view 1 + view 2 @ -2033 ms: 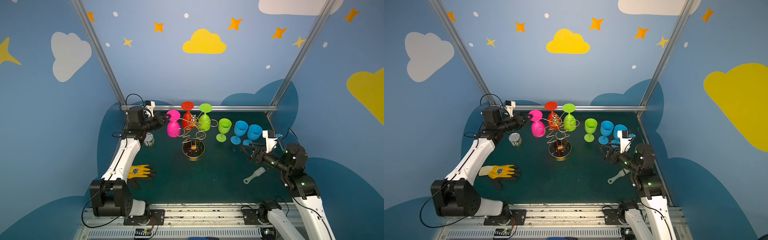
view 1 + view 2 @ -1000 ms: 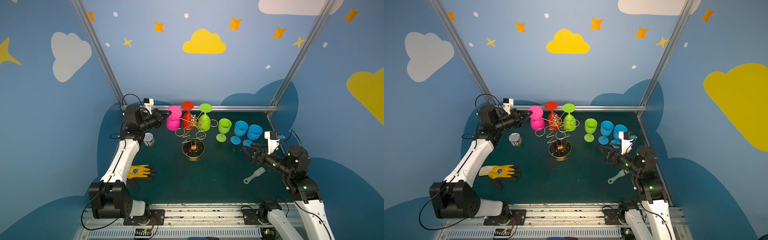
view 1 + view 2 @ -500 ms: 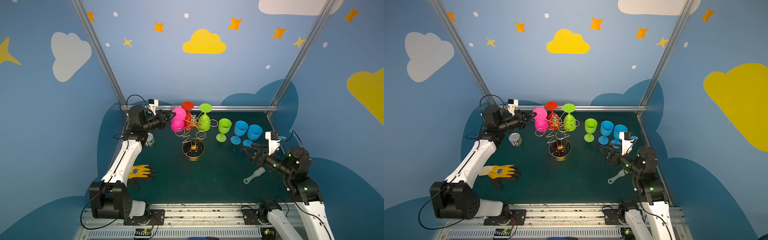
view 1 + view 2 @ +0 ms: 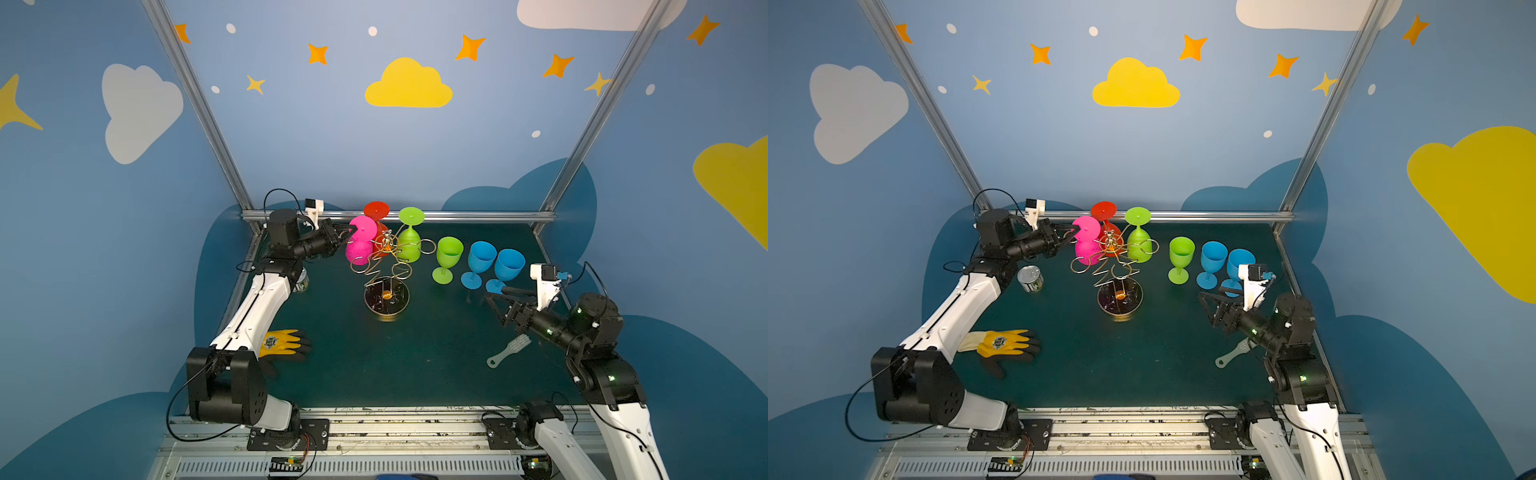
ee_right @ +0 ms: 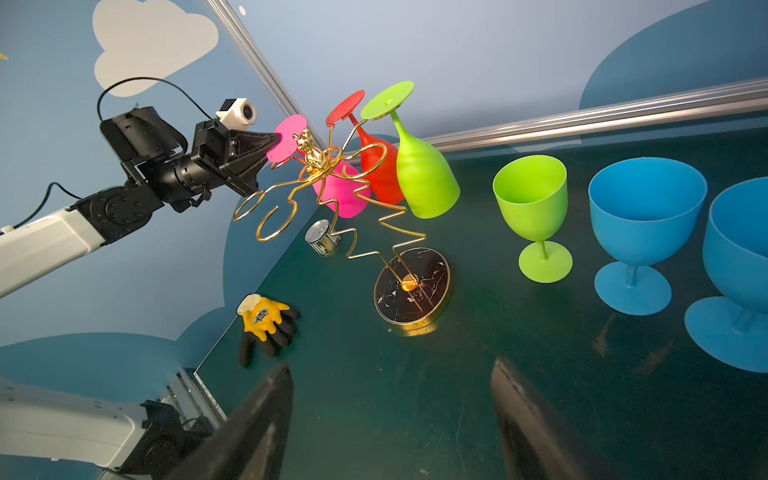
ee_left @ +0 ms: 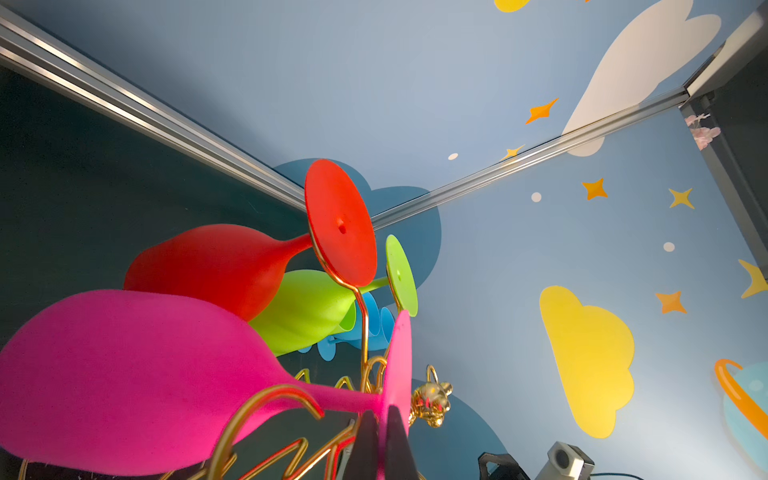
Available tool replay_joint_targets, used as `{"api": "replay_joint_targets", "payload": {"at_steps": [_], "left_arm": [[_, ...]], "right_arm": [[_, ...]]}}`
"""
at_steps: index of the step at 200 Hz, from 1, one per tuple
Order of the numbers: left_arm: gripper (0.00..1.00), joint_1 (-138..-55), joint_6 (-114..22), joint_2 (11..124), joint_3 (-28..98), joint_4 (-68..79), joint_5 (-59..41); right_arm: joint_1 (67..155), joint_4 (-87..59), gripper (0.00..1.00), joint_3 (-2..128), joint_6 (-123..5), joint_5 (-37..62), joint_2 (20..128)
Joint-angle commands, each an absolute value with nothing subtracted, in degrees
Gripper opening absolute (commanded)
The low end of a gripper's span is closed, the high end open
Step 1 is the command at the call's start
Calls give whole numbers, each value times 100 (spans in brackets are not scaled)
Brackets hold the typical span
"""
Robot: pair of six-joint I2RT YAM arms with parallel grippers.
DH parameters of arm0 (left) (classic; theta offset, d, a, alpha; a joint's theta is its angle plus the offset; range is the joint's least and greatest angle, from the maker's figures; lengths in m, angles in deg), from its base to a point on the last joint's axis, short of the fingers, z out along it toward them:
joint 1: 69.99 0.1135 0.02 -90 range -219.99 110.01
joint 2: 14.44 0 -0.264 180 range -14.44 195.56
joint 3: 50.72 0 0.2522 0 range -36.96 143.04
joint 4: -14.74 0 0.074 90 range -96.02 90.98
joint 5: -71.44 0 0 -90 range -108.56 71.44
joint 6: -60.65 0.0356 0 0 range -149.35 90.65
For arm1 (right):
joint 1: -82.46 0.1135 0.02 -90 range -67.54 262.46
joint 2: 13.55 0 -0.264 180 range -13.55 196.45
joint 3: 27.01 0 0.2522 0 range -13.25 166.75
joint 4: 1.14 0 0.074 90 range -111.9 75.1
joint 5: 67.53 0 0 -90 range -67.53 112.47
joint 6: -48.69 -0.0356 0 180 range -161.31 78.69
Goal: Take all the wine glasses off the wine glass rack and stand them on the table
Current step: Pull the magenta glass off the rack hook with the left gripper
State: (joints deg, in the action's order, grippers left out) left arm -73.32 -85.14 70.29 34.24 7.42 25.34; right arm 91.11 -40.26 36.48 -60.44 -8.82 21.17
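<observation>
**Ana:** Which step is the robot working through?

**Ben:** The pulling-free, by the look of it; the left gripper [image 5: 275, 138] is pinching the flat round foot of the pink wine glass [image 5: 343, 191], its fingers [image 6: 365, 449] closed narrow on that thin disc's edge; the glass is hanging bowl-down and tilted among the curled arms of the wine glass rack [image 4: 1120, 297]; a gold loop is crossing its stem in the left wrist view, so it is probably not clear yet.

**Ana:** And the right gripper [image 4: 494, 293]?

**Ben:** It is hovering wide open and empty above the dark green mat [image 4: 415, 353], near a blue goblet [image 4: 509, 266]; it is touching nothing.

**Ana:** What is the next move asking for?

**Ben:** Likely sliding the stem out through the loop's open side before lifting; the wire is looking thin and springy, and the stand is sitting on a small round marbled base [image 5: 411, 286], so a snag could be dragging or tipping it; the red glass [image 4: 376, 210] and the green glass [image 4: 409, 246] are hanging just beside the pink bowl.

**Ana:** How are the glasses looking?

**Ben:** Matte, opaque, plastic-like; smooth tulip bowls, slim stems; the pink one is appearing faintly velvety up close.
</observation>
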Motion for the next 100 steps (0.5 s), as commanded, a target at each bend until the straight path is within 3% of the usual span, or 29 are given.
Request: {"api": "replay_joint_targets", "payload": {"at_steps": [1,100], "left_arm": [[3,-7326,-8491,7085,3727,1012,2465],[3,-6903,-8558,7202,3825,1072,2380]], "right_arm": [[9141,-4100,75,3781,-6000,-864,2055],[9136,-4192,75,3790,-5922,-828,2020]]}}
